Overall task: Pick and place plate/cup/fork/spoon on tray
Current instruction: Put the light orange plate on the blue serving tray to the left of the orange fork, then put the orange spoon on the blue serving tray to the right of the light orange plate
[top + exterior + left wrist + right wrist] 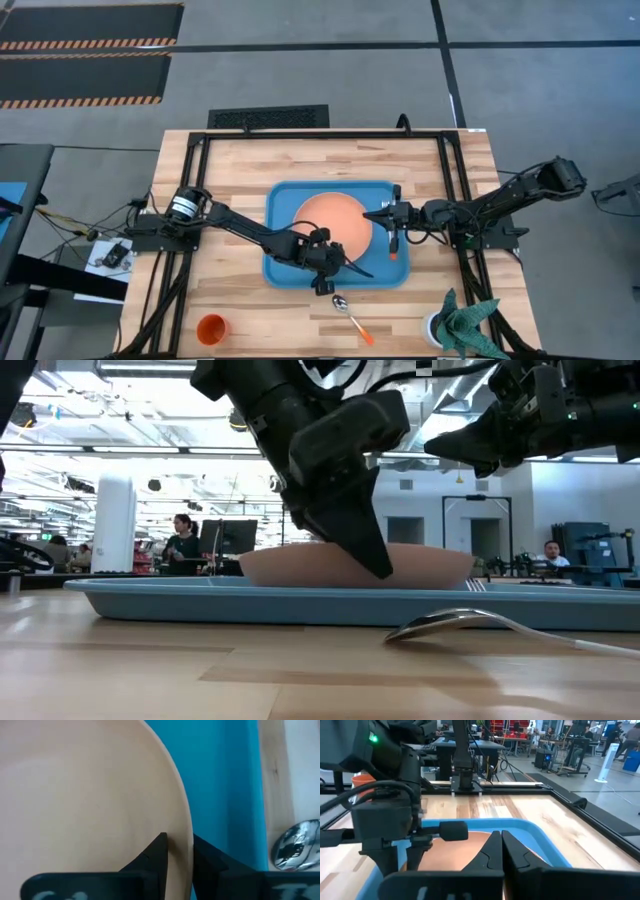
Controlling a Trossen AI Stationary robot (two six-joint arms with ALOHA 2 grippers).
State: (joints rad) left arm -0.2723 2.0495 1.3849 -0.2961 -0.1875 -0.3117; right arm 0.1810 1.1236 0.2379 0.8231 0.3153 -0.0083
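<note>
The salmon-orange plate [335, 222] lies in the blue tray [280, 205]. My left gripper [335, 262] reaches in from the table's left and is still part open around the plate's near rim, as the left wrist view [180, 852] shows. My right gripper [370, 215] is shut and empty, raised above the plate's right edge [470, 448]. The fork [396, 245] lies in the tray to the right of the plate, its orange handle end toward the near edge. The spoon [350, 312] lies on the table in front of the tray, bowl toward the tray. The orange cup [211, 328] stands at the near left. My left gripper has the plate's near rim [189, 840] between its two fingers, one finger [157, 851] on the plate's upper face and the other [212, 859] outside the rim. The fingers come from above, slanting down [375, 555]. The plate sits level in the tray; whether it rests on the tray floor I cannot tell.
A white pot with a green cloth in it stands at the near right corner. A black metal frame [195, 160] runs round the table's sides. Bare wood lies to the left and right of the tray and behind it. People sit in the room beyond [182, 540].
</note>
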